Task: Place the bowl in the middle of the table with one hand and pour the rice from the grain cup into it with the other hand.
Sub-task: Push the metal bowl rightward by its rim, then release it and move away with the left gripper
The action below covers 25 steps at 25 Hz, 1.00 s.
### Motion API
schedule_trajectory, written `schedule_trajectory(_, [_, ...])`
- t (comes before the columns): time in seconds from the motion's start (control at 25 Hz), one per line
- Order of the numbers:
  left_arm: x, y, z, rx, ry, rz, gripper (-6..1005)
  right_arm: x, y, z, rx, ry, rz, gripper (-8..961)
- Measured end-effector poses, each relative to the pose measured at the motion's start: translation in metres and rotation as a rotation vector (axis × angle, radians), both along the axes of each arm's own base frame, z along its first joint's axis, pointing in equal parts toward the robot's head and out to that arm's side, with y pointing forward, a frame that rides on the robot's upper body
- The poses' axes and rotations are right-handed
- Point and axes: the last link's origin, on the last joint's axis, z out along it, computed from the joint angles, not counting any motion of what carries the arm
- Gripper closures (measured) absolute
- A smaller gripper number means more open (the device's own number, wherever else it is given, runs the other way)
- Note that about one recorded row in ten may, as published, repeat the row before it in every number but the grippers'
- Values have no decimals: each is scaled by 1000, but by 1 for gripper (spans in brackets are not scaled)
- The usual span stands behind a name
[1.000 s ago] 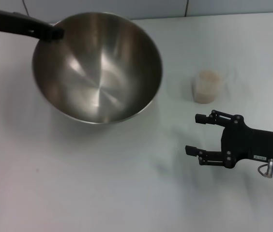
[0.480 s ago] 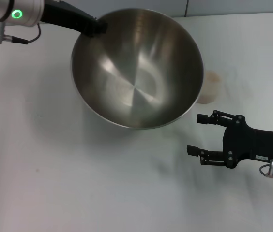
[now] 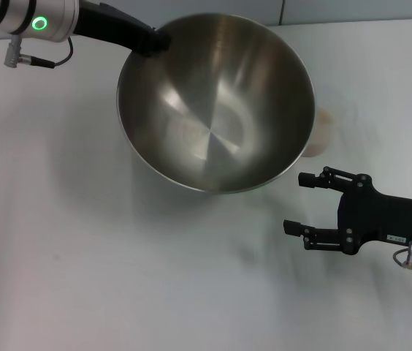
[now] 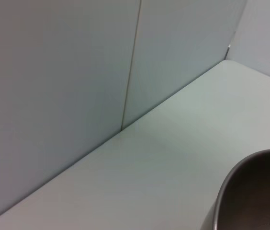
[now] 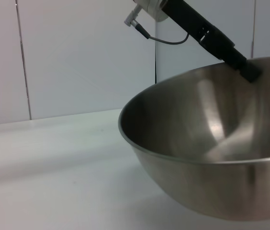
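At the far left the left claw [image 3: 151, 40] reaches in from the upper corner and pinches the far-left rim of the bowl [image 3: 213, 102], its fingers closed on the steel edge. The bowl hangs tilted, its open mouth tipped toward the camera. The right wrist view shows its rounded underside [image 5: 211, 191] near the worktop [image 3: 82, 256], though whether it touches cannot be told from here. It sits around the middle of the worktop's width, toward the far side, so the placing step looks nearly done but not released.

Just beyond the bowl's right edge, the grain cup [image 3: 324, 131] stands upright, mostly hidden behind the rim, with pale rice inside barely visible. To the right and nearer the robot, the right claw [image 3: 297, 203] hovers low with its fingers spread apart, holding nothing and pointing leftward. The cup lies beyond it, farther from the robot and slightly right of its fingertips, so the right arm is clearly nearer. The bowl's overhanging rim crowds that approach.
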Motion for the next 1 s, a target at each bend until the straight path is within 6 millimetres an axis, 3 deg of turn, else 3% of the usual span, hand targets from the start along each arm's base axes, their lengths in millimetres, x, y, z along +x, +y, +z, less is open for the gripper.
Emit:
schedule_trajectory(0.28, [-8, 1, -6, 4, 2, 21, 951, 0, 0, 0, 0, 0, 0, 122])
schedule_trajectory(0.36, [-25, 3, -17, 10, 18, 55, 950, 0, 0, 0, 0, 0, 0, 122])
schedule_trajectory(0.52, [-34, 3, -25, 15, 44, 70, 949, 0, 0, 0, -1, 1, -1, 122])
schedule_trajectory(1.0, [-41, 2, -31, 20, 53, 86, 946, 0, -1, -1, -4, 3, 0, 122])
